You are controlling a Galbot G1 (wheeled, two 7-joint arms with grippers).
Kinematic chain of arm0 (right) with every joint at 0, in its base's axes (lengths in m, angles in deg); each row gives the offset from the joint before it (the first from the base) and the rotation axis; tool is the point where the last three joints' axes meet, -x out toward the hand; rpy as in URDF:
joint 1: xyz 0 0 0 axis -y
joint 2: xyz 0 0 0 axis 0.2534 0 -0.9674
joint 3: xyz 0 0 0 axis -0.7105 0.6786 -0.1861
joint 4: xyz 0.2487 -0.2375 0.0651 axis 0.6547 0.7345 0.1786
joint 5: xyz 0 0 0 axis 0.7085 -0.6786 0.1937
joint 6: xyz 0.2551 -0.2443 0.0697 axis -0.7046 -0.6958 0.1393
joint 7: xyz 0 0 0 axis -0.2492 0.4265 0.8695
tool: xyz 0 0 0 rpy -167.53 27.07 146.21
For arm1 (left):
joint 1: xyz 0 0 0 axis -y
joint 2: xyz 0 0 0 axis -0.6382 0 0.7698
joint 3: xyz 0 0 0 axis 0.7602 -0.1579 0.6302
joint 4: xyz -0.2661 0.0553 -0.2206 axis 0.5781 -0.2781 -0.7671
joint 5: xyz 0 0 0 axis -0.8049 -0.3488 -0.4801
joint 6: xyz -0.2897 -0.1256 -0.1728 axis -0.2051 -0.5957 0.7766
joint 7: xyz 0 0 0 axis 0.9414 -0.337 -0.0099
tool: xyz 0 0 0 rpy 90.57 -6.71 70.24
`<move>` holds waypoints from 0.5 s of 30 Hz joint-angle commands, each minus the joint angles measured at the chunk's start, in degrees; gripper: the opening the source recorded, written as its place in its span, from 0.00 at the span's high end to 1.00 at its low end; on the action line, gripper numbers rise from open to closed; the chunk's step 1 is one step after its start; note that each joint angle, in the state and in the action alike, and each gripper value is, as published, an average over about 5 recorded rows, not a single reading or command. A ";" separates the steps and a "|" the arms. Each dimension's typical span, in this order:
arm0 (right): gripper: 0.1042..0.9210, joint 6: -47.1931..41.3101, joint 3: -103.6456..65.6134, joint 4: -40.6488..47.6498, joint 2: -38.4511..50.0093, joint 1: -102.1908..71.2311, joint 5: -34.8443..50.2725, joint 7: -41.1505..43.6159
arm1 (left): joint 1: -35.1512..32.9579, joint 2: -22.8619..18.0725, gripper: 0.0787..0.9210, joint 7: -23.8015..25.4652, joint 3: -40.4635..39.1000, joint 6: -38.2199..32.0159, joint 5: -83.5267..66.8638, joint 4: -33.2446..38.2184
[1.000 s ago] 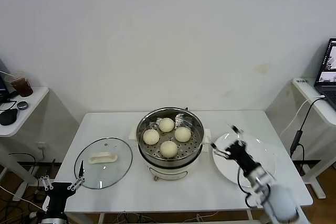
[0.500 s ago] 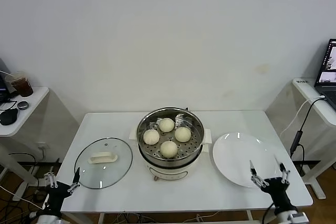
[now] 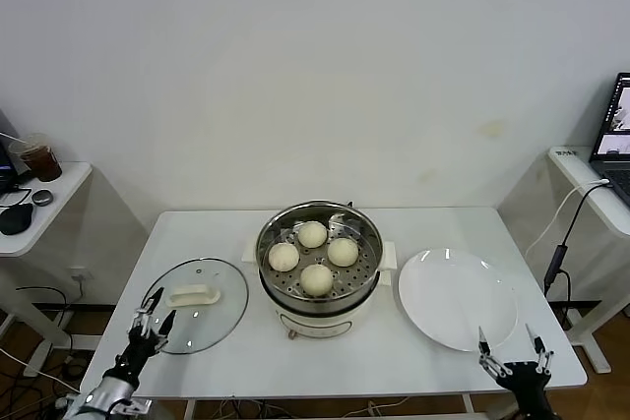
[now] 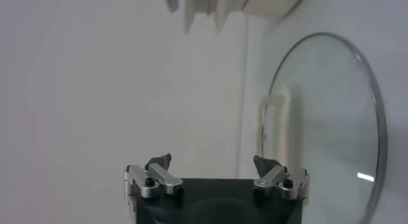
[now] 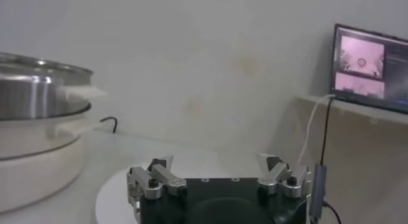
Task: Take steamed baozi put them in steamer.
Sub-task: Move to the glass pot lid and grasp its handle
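- Head view: the steamer (image 3: 319, 269) stands in the middle of the white tabletop (image 3: 236, 351), and all four buns (image 3: 315, 257) lie on its perforated tray, close together.
- A glass lid (image 3: 194, 305) with a white handle lies flat on the tabletop to the steamer's left; a bare white plate (image 3: 458, 298) lies to its right.
- The left end effector (image 3: 150, 319) is at the tabletop's near left corner, beside the lid's near edge, its fingers spread apart and holding nothing.
- The right end effector (image 3: 512, 349) is low at the near right edge, just in front of the plate, fingers wide apart and empty.
- A laptop (image 3: 618, 134) sits on a side shelf at far right; a cup (image 3: 39, 157) sits on a side table at far left. No brand, label or legible writing shows anywhere.
- Compared with a second ago: the right end effector, then over the plate, has pulled back off it to the tabletop's near edge; the left one has come up closer to the lid. The buns, steamer, lid and plate have not moved.
- Left wrist view: the left end effector (image 4: 213, 168) shows parted fingers with nothing between them; the lid (image 4: 325, 123) and its handle lie just beyond, with the steamer's base (image 4: 255, 0) farther off.
- Right wrist view: the right end effector (image 5: 217, 166) is spread and empty above the plate's rim (image 5: 111, 196); the steamer (image 5: 38, 110) is to one side, and the laptop screen (image 5: 370, 66) glows but its content is unreadable.
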 commanded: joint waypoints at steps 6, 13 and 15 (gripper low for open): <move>0.12 -0.78 0.49 -0.03 -1.44 -1.32 -1.45 -0.05 | 12.68 1.58 0.12 -0.12 -6.69 -0.25 7.90 -10.44; 0.12 -0.97 0.87 -0.33 -1.40 -1.46 -1.48 0.19 | 15.28 1.29 0.12 0.14 -7.96 -0.20 8.09 -14.26; 0.12 -0.98 1.03 -0.31 -1.42 -1.43 -1.51 0.23 | 16.07 1.22 0.12 0.08 -8.20 -0.19 8.18 -15.30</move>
